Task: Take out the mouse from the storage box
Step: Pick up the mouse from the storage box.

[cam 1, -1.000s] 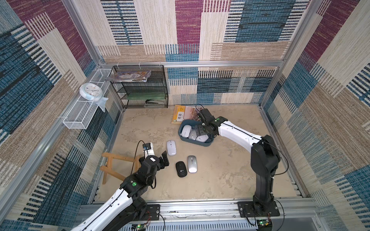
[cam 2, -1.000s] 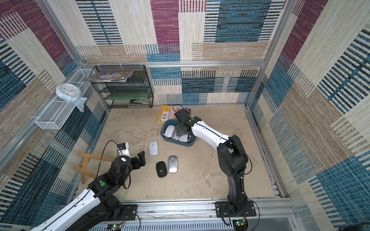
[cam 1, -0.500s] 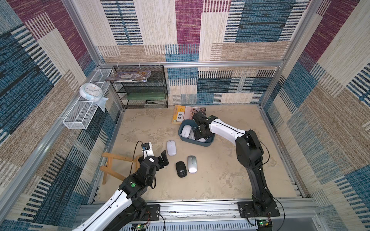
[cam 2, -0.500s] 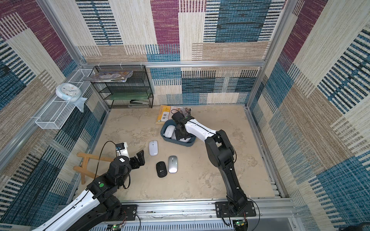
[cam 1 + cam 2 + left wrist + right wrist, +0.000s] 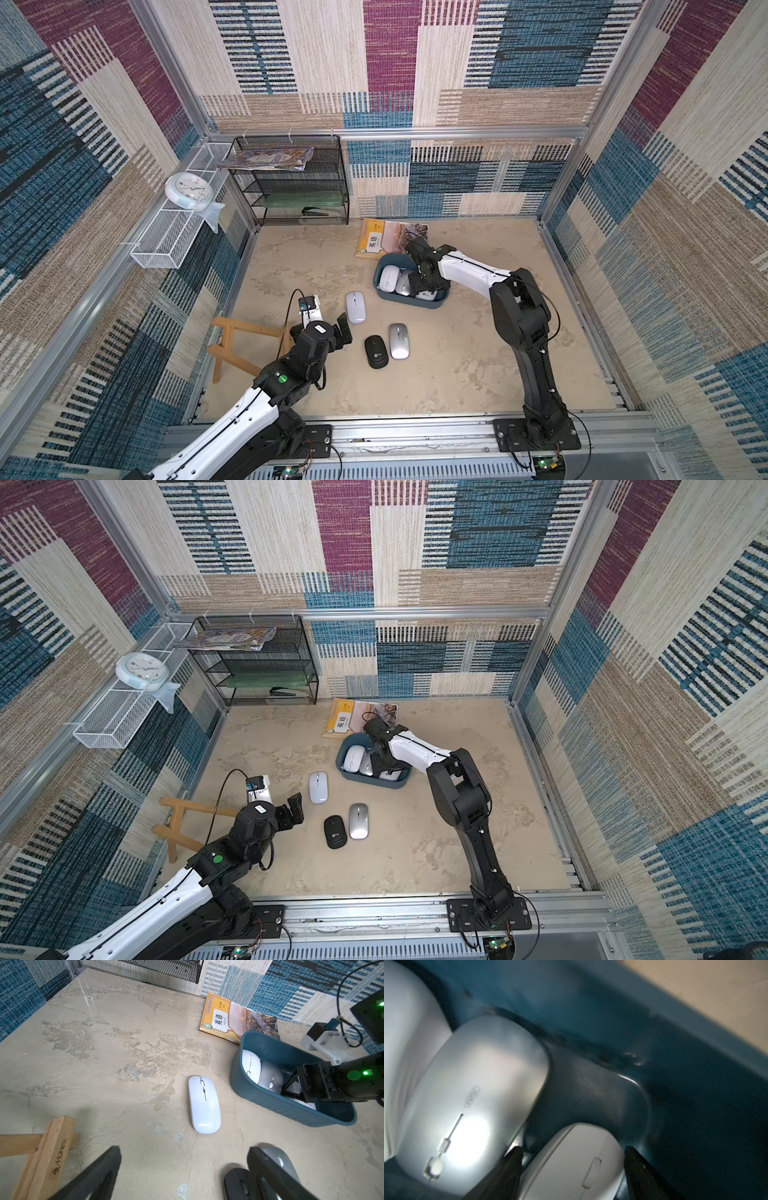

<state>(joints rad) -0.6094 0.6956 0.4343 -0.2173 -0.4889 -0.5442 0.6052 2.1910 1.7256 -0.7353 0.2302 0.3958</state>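
Right gripper (image 5: 572,1149): dipping inside storage box (image 5: 268,1103), jaws part-spread, straddling white mouse (image 5: 571,1169) widthwise (squeezing yet or not, cannot tell), likely for a side pinch.
white mouse: lying on box floor beside silver mouse (image 5: 473,1095).
left gripper (image 5: 184,1148): hovering wide open, empty.

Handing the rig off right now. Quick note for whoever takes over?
Left claw: open, empty, above the table.
Right claw: down in the storage box, straddling a white mouse; grip unclear.
Done: three out on the table: pale mouse, black mouse, silver mouse.
Left: lift that one, then the box's other white mouse and grey mouse.
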